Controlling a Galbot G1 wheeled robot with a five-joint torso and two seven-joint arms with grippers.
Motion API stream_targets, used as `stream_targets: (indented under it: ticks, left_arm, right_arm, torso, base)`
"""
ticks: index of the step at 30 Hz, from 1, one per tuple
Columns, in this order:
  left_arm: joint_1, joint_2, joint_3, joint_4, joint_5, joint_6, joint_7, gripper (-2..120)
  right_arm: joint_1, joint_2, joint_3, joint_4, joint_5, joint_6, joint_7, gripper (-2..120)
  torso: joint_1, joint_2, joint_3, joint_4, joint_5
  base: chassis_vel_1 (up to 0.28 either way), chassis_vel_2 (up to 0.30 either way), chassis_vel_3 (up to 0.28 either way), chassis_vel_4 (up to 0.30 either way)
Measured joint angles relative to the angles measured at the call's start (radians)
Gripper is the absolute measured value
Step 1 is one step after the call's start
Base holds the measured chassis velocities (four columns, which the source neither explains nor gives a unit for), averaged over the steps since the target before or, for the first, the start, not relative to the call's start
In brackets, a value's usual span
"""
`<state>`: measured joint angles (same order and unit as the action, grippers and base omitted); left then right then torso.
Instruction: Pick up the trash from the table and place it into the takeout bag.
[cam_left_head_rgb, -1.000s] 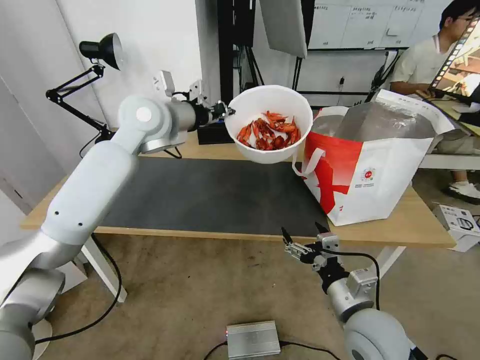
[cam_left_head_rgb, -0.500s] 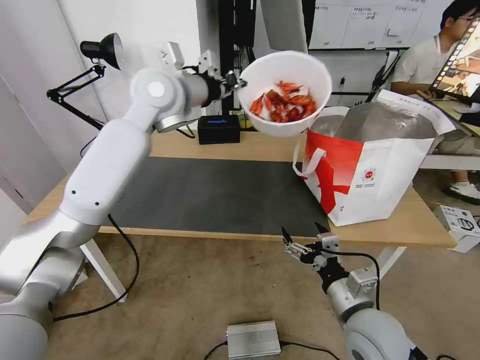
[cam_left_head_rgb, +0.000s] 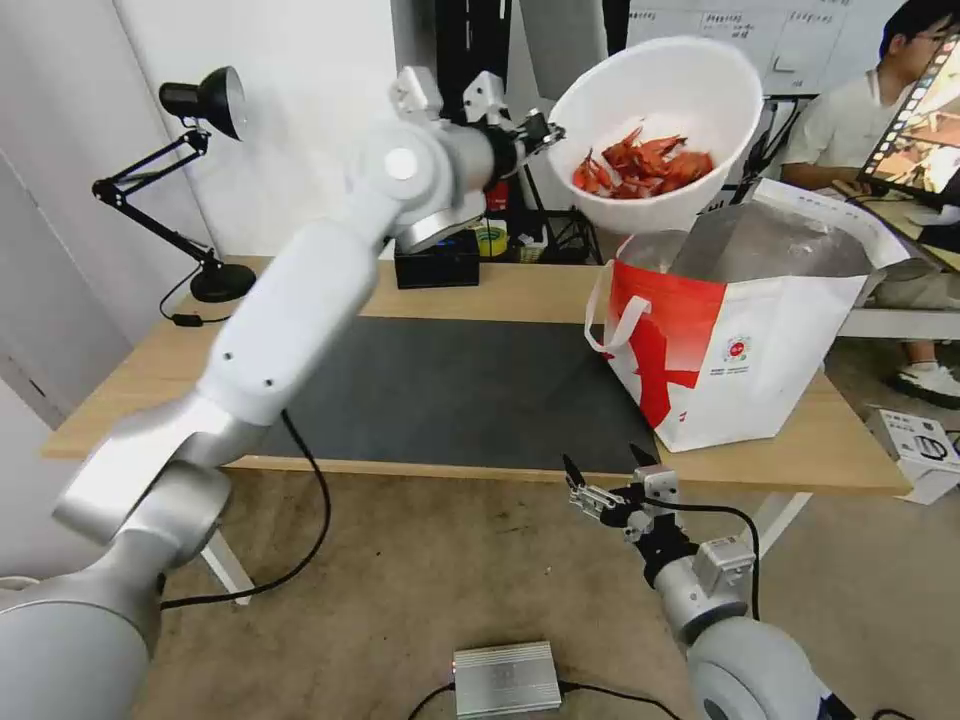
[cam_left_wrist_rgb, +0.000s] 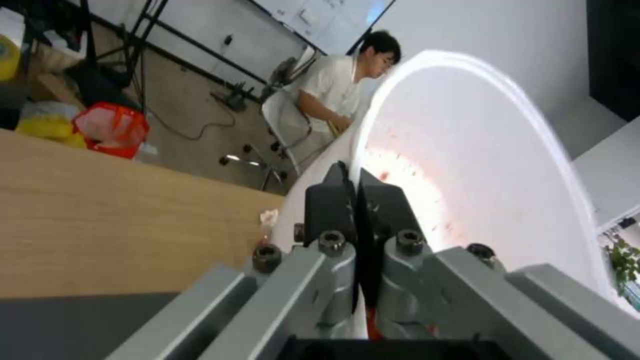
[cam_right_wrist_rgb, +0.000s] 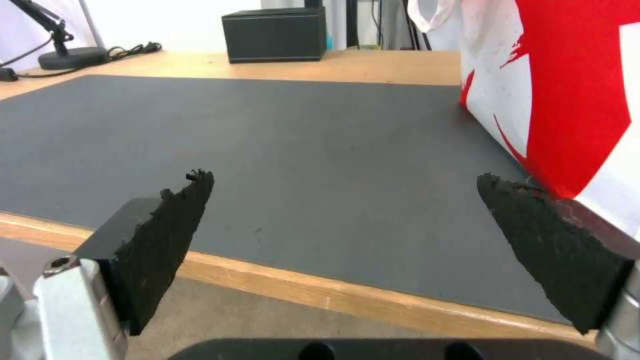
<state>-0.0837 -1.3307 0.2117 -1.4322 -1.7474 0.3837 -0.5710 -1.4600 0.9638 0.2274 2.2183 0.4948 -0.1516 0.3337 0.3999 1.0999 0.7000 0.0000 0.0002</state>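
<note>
Carrying the white bowl (cam_left_head_rgb: 665, 120) of red crayfish shells (cam_left_head_rgb: 645, 165) up in the air, tipped toward the head camera, hanging above the near-left corner of the takeout bag (cam_left_head_rgb: 745, 320) mouth and not yet inside it. Left hand (cam_left_head_rgb: 545, 130) is clamped on the bowl's rim, one pad each side of the thin wall; the left wrist view confirms the pads (cam_left_wrist_rgb: 333, 200) pinched together on the rim edge. My read: a rim pinch on a loaded bowl is weak in torque, so translate slowly, get the bowl centred over the foil-lined opening, then lower it in level before letting go. Tilting more now risks dumping shells onto the dark grey mat (cam_left_head_rgb: 430, 390) or down the outside of the bag. Watch the white strap handle (cam_left_head_rgb: 615, 325) and the soft bag wall; they look easy to snag or fold in. Bag stands on the right end of the worktop (cam_left_head_rgb: 500, 290). Right hand (cam_left_head_rgb: 605, 480) is parked just in front of the worktop's front edge, spread wide, holding nothing. Hard to tell: bag contents are hidden behind its wall, bowl-to-bag clearance can't be judged from the head view, the bowl's far rim is washed out in the wrist view, and the bowl's underside isn't readable.
</note>
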Motion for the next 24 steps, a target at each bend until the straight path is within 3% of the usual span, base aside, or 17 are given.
stream_targets:
  ticks: [24]
  left_arm:
    - [-0.005,-0.126,0.091,0.104,0.071,-0.028,0.003,0]
  right_arm:
    - [0.000,0.000,0.000,0.000,0.000,0.000,0.000,100]
  torso:
    - [0.000,0.000,0.000,-0.0001,0.0000]
  base:
    - [0.000,0.000,0.000,0.000]
